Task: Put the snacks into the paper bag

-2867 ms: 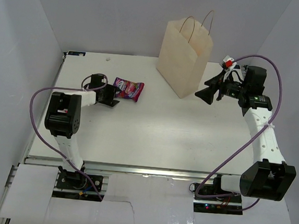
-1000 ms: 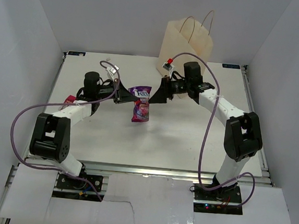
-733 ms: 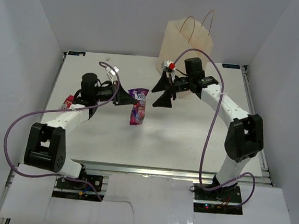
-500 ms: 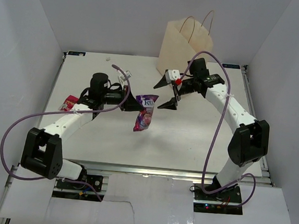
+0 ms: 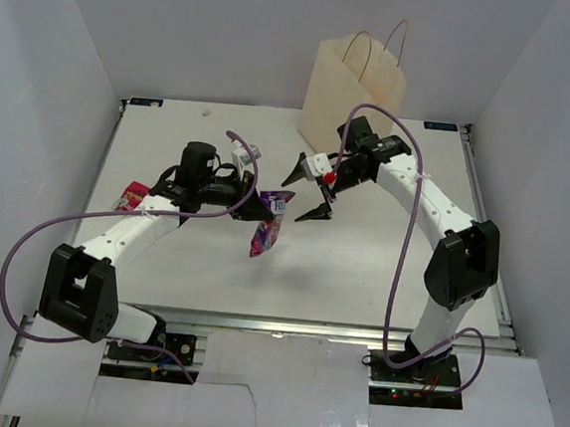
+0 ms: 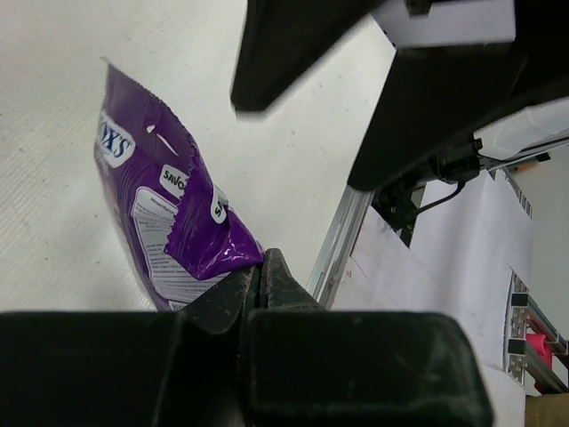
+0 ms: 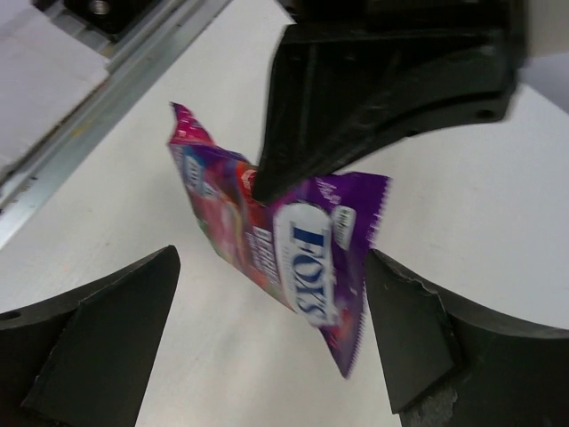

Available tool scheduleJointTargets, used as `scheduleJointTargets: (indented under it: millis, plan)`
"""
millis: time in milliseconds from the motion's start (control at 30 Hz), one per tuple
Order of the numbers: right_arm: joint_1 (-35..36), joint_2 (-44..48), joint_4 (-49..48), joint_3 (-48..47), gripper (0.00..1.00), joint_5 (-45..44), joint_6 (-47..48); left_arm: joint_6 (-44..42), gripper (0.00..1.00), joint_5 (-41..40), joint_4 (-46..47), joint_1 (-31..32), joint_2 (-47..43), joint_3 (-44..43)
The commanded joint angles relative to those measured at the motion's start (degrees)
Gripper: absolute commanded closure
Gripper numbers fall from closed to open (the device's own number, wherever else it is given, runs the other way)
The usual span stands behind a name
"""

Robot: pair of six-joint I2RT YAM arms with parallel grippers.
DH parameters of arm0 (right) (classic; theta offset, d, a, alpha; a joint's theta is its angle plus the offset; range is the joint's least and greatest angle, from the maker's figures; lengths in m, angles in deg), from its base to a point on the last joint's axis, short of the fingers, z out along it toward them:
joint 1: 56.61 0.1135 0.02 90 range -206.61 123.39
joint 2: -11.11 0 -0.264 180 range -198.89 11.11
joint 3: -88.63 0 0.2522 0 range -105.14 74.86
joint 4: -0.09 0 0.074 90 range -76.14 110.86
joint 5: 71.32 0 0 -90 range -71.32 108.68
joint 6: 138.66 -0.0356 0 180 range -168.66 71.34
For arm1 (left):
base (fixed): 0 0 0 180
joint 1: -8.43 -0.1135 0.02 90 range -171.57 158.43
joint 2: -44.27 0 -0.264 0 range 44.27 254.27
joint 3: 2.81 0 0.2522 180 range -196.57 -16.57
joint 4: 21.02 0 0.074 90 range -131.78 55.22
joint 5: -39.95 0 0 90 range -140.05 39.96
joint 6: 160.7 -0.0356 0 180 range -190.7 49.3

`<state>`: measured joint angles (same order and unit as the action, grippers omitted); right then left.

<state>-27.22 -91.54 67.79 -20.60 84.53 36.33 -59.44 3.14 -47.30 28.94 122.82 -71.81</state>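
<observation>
A purple-magenta snack packet (image 5: 267,232) hangs above the table, pinched by its side edge in my shut left gripper (image 5: 264,210). In the left wrist view the packet (image 6: 164,222) dangles off the closed fingertips (image 6: 264,264). My right gripper (image 5: 302,197) stands open just right of it. In the right wrist view the packet (image 7: 298,253) sits between the spread fingers (image 7: 102,342) without touching them, below the left gripper (image 7: 382,80). A small red packet (image 5: 131,198) lies at the table's left. The cream paper bag (image 5: 355,80) stands upright at the back.
The white table (image 5: 360,270) is walled by grey panels on both sides. The right gripper's black fingers (image 6: 293,44) loom at the top of the left wrist view. The table's metal front rail (image 7: 107,107) shows in the right wrist view.
My left arm has carried the purple packet right and nearer. The right gripper came away from the bag, turned down and now straddles the hanging packet, its jaws still wide open.
</observation>
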Motion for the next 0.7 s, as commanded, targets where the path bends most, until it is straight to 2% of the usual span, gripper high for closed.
scheduleJointTargets:
  millis: [0,200,500,600,633,667]
  plan:
    - [2.1,-0.7,7.2,2.5,0.11,-0.8,5.4,-2.4,1.0,1.1,0.2,0.7,-2.3,-3.4]
    - [2.4,-0.8,0.7,2.3,0.07,-1.7,-1.4,-3.6,1.0,1.7,-1.1,1.3,-2.4,-4.3]
    - [1.1,-0.4,0.2,-4.5,0.09,-0.8,-3.7,-3.3,1.0,1.4,-1.6,1.8,-3.8,-2.2]
    - [1.0,-0.6,-2.7,-4.2,0.08,-3.1,-8.7,-3.1,1.0,1.4,-1.6,2.2,-4.1,-2.0]
    - [1.0,-0.6,-6.5,-3.3,0.07,-3.8,-10.5,-3.1,1.0,1.4,-1.6,2.2,-4.2,-2.1]
    - [1.1,-0.6,-9.1,-2.3,0.07,-4.5,-16.1,-3.0,1.0,1.5,-1.7,2.3,-4.1,-2.1]
